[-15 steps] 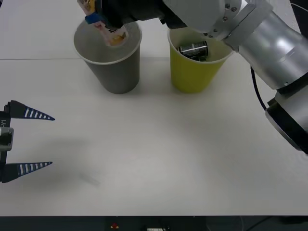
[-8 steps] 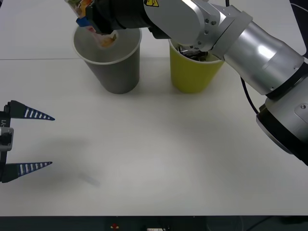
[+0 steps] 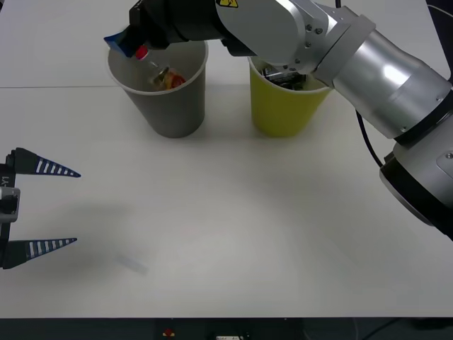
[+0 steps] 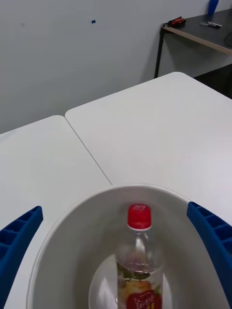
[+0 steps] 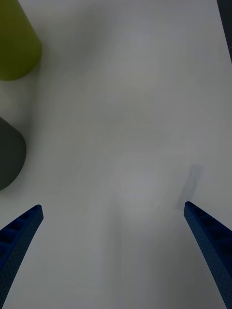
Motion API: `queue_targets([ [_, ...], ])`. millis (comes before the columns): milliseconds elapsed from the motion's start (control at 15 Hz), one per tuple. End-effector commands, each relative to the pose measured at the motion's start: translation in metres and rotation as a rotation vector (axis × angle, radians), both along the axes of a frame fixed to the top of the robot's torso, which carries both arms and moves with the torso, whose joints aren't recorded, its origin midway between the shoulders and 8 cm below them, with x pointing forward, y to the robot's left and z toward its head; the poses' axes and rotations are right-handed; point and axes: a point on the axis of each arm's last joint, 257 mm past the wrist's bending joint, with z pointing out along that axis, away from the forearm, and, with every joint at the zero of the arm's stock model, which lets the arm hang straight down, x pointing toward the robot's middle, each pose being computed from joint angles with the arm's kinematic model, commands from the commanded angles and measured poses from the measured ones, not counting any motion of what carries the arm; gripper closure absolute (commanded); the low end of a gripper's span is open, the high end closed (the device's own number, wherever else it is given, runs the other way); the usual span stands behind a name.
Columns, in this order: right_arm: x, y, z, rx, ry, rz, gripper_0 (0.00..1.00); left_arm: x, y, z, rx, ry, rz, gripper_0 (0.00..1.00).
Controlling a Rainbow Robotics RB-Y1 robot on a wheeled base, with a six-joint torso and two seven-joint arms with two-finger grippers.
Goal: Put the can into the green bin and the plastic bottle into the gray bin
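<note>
Right pincer point(image 4: 116, 251) hangs open over the gray bin point(image 3: 170, 106), plastic bottle point(image 4: 137, 260) inside; withdraw straight upward, clear of the rim.

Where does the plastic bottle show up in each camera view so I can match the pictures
Front view: the plastic bottle lies inside the gray bin, at the table's far side, below the open right gripper.
Right wrist view: the plastic bottle stands in the middle of the bin's opening, red cap up.
Left wrist view: not in it; the bin's outer wall sits at the picture's edge.
Shared landmark: the gray bin.
</note>
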Motion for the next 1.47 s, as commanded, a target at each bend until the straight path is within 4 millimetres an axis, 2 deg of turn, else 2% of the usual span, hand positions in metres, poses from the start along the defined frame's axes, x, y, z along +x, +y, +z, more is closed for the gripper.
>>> queue_targets([
  [67, 0.004, -0.011, 0.007, 0.003, -0.003, -0.008, 0.0, 0.0, 0.0, 0.0, 0.0, 0.0, 0.0, 0.0],
  [267, 0.001, -0.034, 0.017, -0.024, 0.017, -0.004, 0.0, 0.0, 0.0, 0.0, 0.0, 0.0, 0.0, 0.0],
  [600, -0.021, -0.088, 0.027, -0.093, 0.028, 0.021, 0.0, 0.0, 0.0, 0.0, 0.0, 0.0, 0.0, 0.0],
  [800, -0.05, -0.13, 0.026, -0.116, 0.034, 0.077, 0.0, 0.0, 0.0, 0.0, 0.0, 0.0, 0.0, 0.0],
  [933, -0.069, -0.151, 0.027, -0.096, 0.045, 0.113, 0.0, 0.0, 0.0, 0.0, 0.0, 0.0, 0.0, 0.0],
  [1133, -0.094, -0.185, 0.021, -0.089, 0.025, 0.134, 0.0, 0.0, 0.0, 0.0, 0.0, 0.0, 0.0, 0.0],
  [1467, -0.122, -0.249, -0.006, -0.172, -0.03, 0.164, 0.0, 0.0, 0.0, 0.0, 0.0, 0.0, 0.0, 0.0],
])
